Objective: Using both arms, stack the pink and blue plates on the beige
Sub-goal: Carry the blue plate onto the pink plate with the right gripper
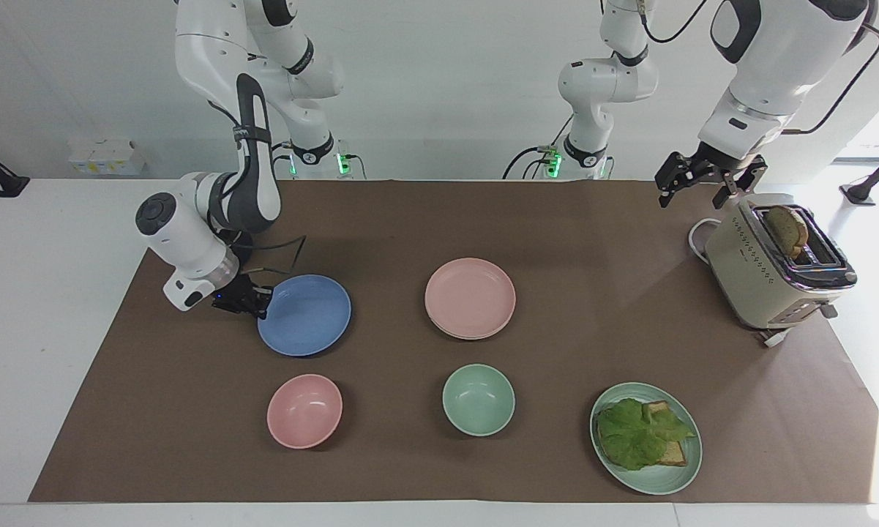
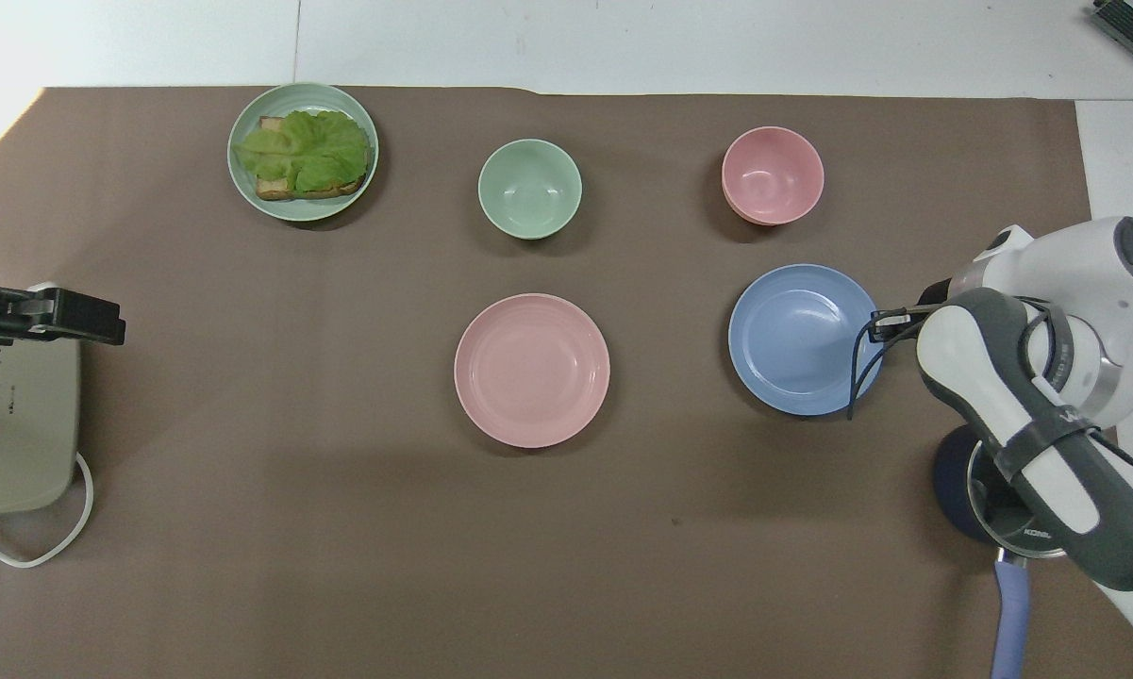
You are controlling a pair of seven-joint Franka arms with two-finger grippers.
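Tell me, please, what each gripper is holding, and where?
The right gripper pinches the blue plate by its rim; the left gripper holds nothing.

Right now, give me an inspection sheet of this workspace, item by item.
Surface: brown paper mat over white table.
Job's things: round pale pink plate sits on a beige plate whose edge barely shows; round medium blue plate toward the right arm's end.
Clutter: small pink bowl, green bowl, green plate with lettuce on toast, cream toaster holding bread.
Grippers: right gripper shut on blue plate's rim; left gripper open, over the mat beside the toaster.
Cables: white toaster cord.
Surroundings: white wall; small white box and black stands at the edges.
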